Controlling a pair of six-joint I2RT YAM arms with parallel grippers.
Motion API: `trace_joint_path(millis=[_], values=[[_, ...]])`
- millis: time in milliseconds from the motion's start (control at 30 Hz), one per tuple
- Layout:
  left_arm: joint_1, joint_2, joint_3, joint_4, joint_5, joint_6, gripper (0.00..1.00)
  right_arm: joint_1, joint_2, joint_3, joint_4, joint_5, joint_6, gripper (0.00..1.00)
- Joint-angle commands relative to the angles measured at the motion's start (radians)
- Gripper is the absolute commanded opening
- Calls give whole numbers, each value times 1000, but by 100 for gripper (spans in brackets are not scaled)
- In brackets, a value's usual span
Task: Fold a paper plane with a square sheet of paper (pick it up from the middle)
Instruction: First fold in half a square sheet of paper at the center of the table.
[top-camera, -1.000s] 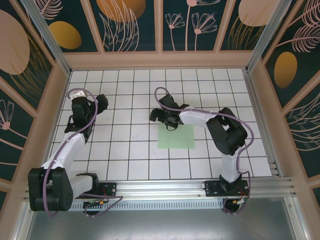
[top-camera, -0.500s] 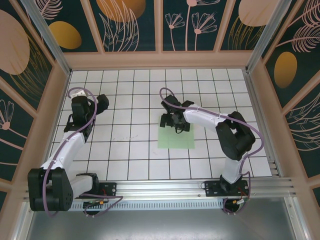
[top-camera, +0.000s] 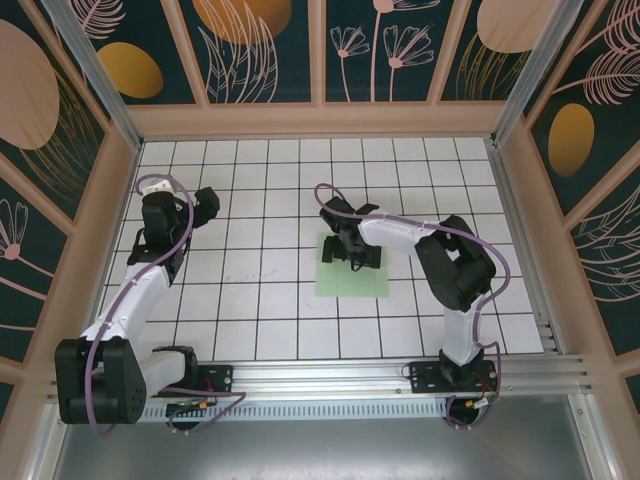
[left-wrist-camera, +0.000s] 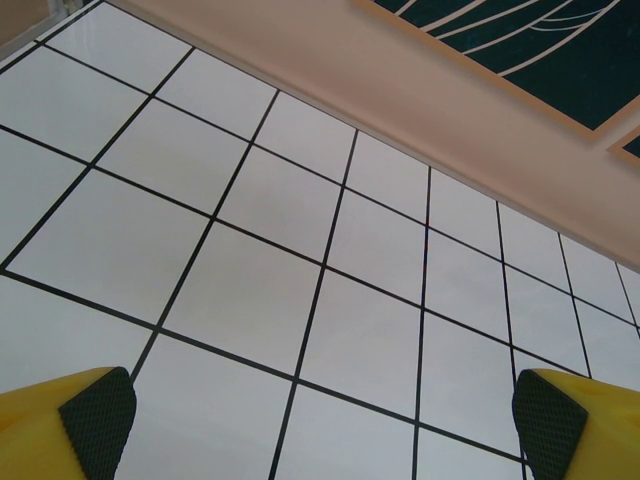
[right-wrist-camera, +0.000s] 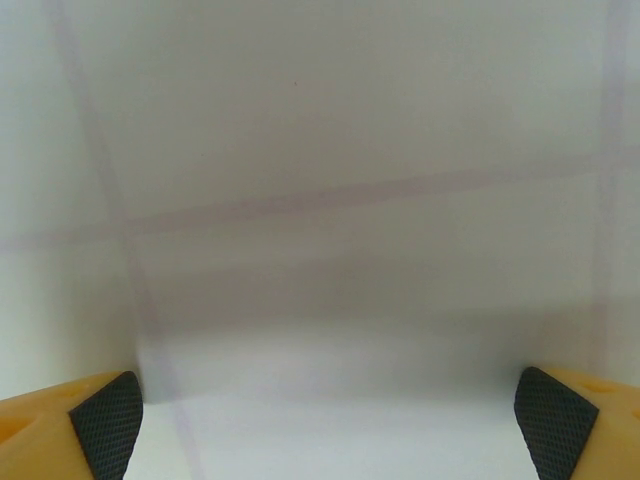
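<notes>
While both pairs of jaws gape, the thin square sheet of paper (top-camera: 352, 282) lies flat on tiles (top-camera: 260, 262).

paper (top-camera: 350, 283) partly under right gripper (top-camera: 351, 255)

Your square sheet of paper (top-camera: 356, 283) lies flat on the table (top-camera: 260, 300), just right of centre. Your right gripper (top-camera: 352, 254) sits over its far part; your left gripper (top-camera: 207, 204) hangs well apart, far left
</notes>
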Motion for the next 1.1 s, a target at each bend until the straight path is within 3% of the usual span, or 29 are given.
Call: trace_joint_path(millis=[0, 167, 867, 1067], values=[[7, 1, -2, 25, 11, -14, 99, 10, 42, -24, -1, -18, -16, 99], [7, 5, -2, 21, 4, -15, 98, 9, 66, -57, -2, -10, -23, 99], [7, 29, 8, 9, -4, -12, 99, -3, 58, -80, 37, -28, -21, 75], [7, 35, 8, 9, 9, -10, 98, -4, -14, -60, 105, -44, -13, 56]])
